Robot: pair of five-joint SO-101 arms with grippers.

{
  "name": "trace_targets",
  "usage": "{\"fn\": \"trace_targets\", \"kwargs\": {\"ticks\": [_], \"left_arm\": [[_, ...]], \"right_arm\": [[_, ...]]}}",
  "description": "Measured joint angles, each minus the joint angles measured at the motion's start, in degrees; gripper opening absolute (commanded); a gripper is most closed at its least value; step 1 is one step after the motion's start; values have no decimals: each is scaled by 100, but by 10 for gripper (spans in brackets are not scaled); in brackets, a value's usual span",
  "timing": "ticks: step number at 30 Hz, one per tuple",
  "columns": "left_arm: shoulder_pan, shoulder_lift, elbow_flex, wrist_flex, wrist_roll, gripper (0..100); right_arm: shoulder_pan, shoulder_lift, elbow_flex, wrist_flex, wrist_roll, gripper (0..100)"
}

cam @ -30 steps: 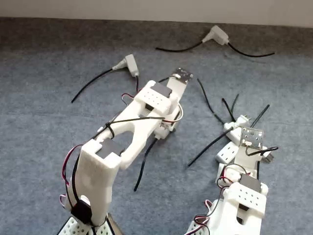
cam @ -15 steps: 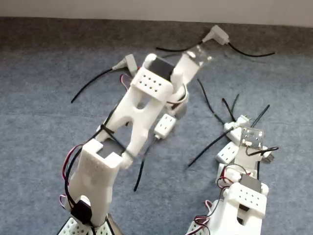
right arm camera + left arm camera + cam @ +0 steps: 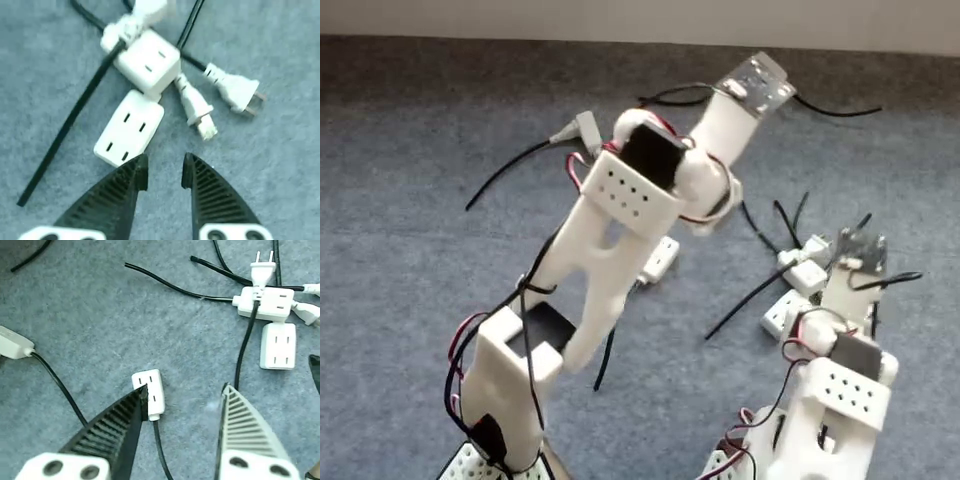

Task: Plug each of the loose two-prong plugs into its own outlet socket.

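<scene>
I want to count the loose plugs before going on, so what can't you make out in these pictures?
High view: the left arm covers where the far cords meet.
High view: that arm hides an edge of the small outlet.
Left wrist view: the edge cuts off the pale plug, prongs unseen.
Right wrist view: the edge cuts off a white plug beside the cube adapter.

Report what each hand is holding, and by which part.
Nothing is held. The left hand is open, with a small socket lying by one fingertip; the right hand is open and empty, near a double socket.
</scene>
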Motion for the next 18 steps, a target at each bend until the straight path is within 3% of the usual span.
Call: {"fn": "trace_targets", "kwargs": {"ticks": [5, 9, 18], "left_arm": [[202, 0, 44, 0, 132, 239], [158, 0, 457, 0, 149, 239], [185, 738, 730, -246, 352, 239]], "right_arm": [[70, 0, -1451, 440, 0, 131], [105, 273, -1688, 299, 343, 131], [633, 3095, -1714, -1055, 475, 131]]}}
